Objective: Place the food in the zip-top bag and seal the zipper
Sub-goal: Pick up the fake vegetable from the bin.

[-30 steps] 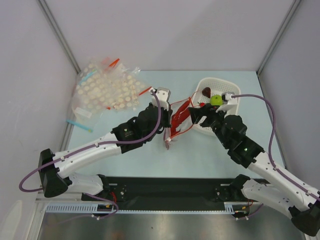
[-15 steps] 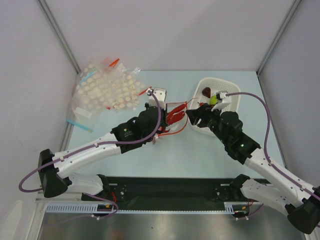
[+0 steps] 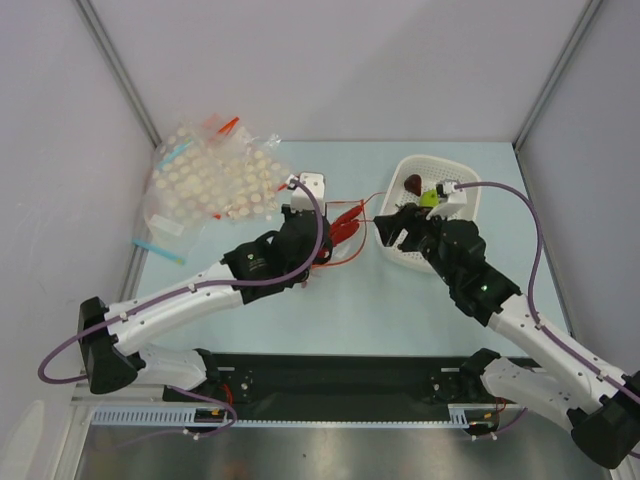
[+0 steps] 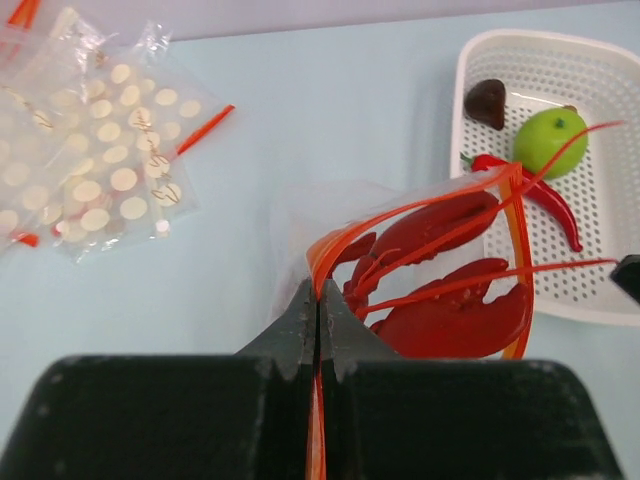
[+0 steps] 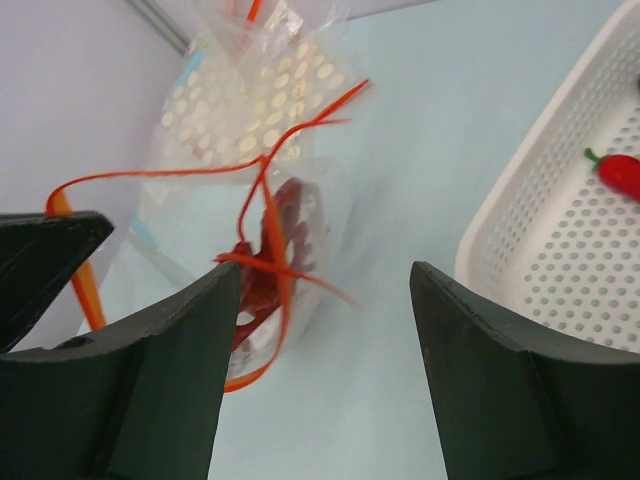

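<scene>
Left fingers [image 4: 300, 322] together, clamped on zipper [image 4: 516, 240] end of zip-top bag [image 4: 300, 215]. Lobster [image 4: 450, 320] inside, between arms, bag mouth gaping. Right fingers [image 5: 490, 380] apart, empty. We judge strip runs left-to-right toward right fingers; right arm nearer free end.

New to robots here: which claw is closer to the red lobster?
Left. The left claw pinches the bag right beside the lobster; the right claw hangs open farther off, by the basket.

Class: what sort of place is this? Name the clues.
Likely a robot test bench: plain white panels wall in a pale blue table, two arms are bolted at its near edge, and toy fruit lies in a white basket.
</scene>
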Motion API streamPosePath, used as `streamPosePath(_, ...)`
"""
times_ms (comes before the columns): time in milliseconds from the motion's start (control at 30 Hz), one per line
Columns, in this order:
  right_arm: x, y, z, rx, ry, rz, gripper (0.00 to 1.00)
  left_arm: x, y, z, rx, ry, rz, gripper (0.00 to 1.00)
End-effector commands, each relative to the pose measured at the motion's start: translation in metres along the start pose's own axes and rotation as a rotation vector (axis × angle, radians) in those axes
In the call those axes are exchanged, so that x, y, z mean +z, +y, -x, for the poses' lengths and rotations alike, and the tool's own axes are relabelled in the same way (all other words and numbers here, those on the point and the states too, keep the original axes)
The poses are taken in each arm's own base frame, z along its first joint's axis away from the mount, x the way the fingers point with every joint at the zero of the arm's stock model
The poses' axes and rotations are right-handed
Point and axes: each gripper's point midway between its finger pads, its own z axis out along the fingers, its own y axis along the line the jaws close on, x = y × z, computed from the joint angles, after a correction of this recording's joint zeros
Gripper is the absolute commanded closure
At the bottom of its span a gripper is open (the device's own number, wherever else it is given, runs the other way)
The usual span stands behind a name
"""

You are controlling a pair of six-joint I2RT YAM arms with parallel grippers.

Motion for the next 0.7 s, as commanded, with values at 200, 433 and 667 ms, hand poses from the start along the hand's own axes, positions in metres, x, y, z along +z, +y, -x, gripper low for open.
streamPosePath(200, 0.005, -0.063, 0.022, 0.058, -0.048, -0.175, 0.19, -0.011, 0.052, 0.039, -0.019, -0.113, 0.246, 1.00)
streamPosePath(433, 0.033, -0.128, 0.001, 0.050, 0.050, -0.370, 0.11, -0.005, 0.050, 0.034, 0.019, -0.109, 0.258, 0.99)
streamPosePath(667, 0.072, -0.176, -0.027, -0.175, 0.197, -0.461, 0.14, 0.008, 0.033, 0.015, 0.071, -0.048, 0.214, 1.00)
